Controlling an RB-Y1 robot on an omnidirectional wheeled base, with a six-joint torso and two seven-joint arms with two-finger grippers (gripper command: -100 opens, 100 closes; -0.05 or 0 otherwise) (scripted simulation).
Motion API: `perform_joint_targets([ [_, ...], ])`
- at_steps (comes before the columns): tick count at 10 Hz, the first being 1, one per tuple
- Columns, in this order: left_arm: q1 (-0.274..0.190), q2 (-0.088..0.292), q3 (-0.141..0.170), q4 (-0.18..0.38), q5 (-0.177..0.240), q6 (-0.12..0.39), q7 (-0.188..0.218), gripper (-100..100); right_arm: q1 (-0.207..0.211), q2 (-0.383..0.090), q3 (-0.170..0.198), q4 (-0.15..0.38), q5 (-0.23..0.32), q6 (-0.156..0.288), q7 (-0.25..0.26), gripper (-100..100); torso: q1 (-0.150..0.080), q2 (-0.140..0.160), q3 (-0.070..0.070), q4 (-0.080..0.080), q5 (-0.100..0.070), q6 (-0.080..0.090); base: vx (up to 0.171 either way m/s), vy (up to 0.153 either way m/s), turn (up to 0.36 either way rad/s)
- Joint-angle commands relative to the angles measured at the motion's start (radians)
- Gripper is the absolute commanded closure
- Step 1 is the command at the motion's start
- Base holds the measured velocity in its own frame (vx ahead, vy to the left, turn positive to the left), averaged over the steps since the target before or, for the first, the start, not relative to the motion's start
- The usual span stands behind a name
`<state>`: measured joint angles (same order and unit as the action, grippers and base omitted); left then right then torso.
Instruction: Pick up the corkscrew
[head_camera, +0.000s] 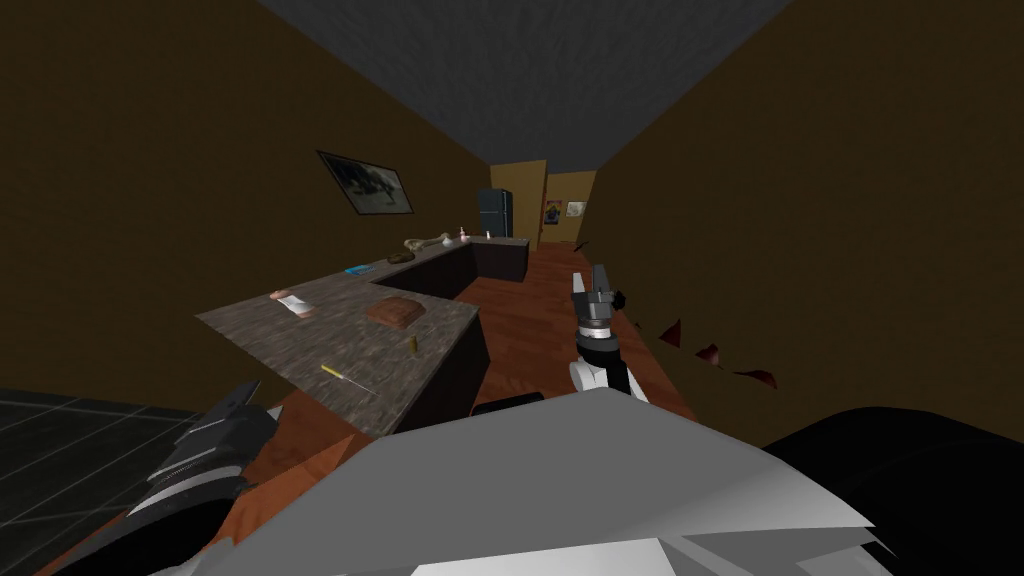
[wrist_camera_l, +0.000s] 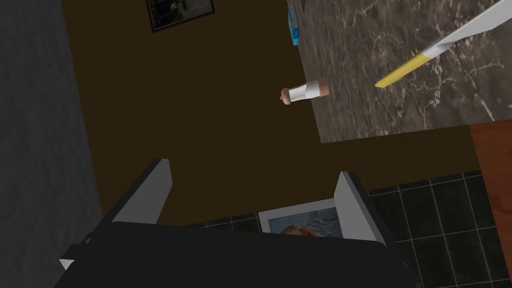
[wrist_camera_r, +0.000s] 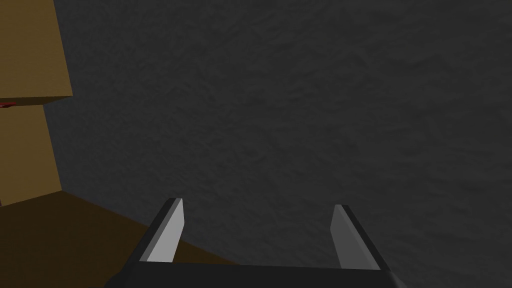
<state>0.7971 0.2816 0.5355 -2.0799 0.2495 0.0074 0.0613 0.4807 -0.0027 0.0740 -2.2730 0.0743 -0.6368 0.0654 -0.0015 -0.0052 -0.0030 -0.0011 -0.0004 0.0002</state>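
The likeliest corkscrew, a small brass-coloured upright piece (head_camera: 415, 343), stood near the right edge of the grey marbled stone counter (head_camera: 330, 340), though it was too small to be sure. The left gripper (wrist_camera_l: 252, 172), fingers apart and empty, hung off the counter's near corner by a yellow-handled white blade (wrist_camera_l: 440, 50), presumably staged to reach in. The right gripper (wrist_camera_r: 257, 202), also spread, was raised clear.

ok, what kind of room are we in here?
Probably a kitchen: a long L-shaped counter with a stone-patterned top runs along the wall, a dark fridge stands beyond its far end, and small items such as a yellow-handled tool lie on it.
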Motion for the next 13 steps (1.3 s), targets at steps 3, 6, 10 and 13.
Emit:
perform_joint_targets([
  [3, 0.026, 0.017, 0.063, 0.024, 0.034, 0.103, 0.008, -100, 0.000, 0.000, 0.000, 0.000, 0.000, 0.000, 0.000, 0, -0.004, -0.002, -0.001, 0.000, -0.001, 0.000, 0.097, -0.078, 0.076],
  [6, 0.040, 0.034, 0.107, 0.043, 0.058, 0.188, 0.015, -100, 0.000, 0.000, 0.000, 0.000, 0.000, 0.000, 0.000, 0, 0.000, -0.001, -0.001, 0.000, 0.000, 0.000, 0.079, -0.043, 0.045],
  [10, 0.065, 0.068, 0.190, 0.083, 0.106, 0.324, 0.030, -100, 0.000, 0.000, 0.000, 0.000, 0.000, 0.000, 0.000, 0, -0.002, -0.004, -0.002, -0.001, 0.000, 0.000, 0.122, -0.070, 0.064],
  [13, 0.085, 0.103, 0.265, 0.125, 0.152, 0.425, 0.046, -100, 0.000, 0.000, 0.000, 0.000, 0.000, 0.000, 0.000, 0, -0.003, -0.004, -0.002, -0.001, -0.001, 0.001, 0.130, -0.101, 0.053],
])
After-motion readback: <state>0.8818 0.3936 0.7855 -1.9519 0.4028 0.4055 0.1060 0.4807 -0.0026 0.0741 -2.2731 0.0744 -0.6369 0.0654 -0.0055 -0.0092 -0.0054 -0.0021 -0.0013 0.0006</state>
